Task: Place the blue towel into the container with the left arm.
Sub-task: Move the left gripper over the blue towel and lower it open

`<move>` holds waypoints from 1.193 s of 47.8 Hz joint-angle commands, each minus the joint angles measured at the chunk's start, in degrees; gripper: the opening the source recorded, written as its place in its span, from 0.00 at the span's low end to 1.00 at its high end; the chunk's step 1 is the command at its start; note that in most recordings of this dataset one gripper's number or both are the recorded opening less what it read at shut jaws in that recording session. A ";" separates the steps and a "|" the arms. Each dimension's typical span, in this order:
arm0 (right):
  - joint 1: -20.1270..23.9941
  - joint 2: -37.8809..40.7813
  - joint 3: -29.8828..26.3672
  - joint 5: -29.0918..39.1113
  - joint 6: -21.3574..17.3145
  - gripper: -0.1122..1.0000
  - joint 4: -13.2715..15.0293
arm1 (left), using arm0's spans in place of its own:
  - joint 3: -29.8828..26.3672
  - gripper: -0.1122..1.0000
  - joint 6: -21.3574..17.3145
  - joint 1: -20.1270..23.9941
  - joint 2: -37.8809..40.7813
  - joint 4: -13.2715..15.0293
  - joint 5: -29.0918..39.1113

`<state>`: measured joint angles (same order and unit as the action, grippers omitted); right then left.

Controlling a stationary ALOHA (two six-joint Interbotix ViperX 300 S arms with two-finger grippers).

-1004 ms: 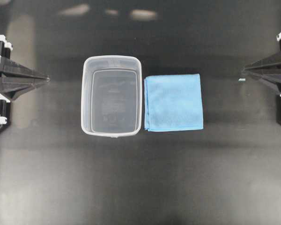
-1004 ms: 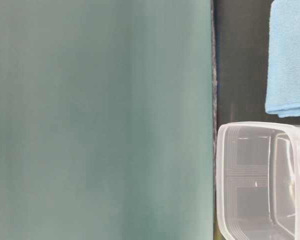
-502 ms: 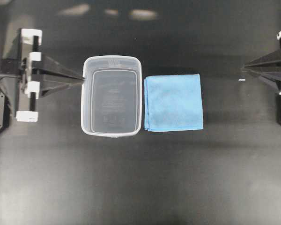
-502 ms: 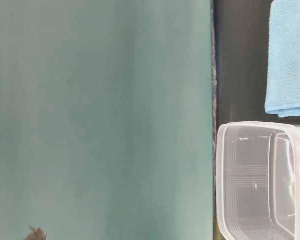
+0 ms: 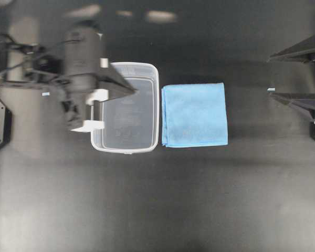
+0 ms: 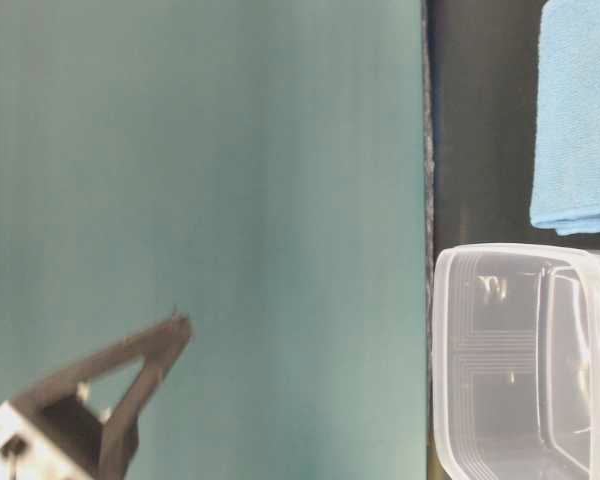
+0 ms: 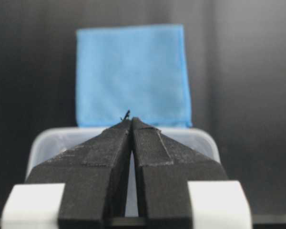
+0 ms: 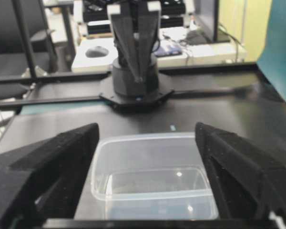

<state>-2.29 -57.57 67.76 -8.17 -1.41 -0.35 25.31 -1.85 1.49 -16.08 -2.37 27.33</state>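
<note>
My left jaws (image 7: 131, 121) are pinched shut over the container (image 5: 126, 107), the blue towel (image 5: 195, 115) flat on the worktop just past their tips, so if I don't open them they'll probably just shove it.

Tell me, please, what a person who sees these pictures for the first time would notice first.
The blue towel stands out most: a bright folded square lying flat on the black table, just right of the container. The container is a clear tub with nothing in it. Next comes the left gripper, shut, its tip over the tub and pointing toward the towel, while the right gripper waits open at the right edge.
</note>
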 commanded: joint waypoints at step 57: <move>-0.09 -10.02 0.26 8.44 -0.35 0.80 -0.26 | -32.34 0.91 -4.75 1.41 48.78 -0.26 12.30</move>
<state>-2.37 -67.85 68.55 0.44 -1.58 -0.44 -6.50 -6.68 2.72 32.08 -2.46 39.99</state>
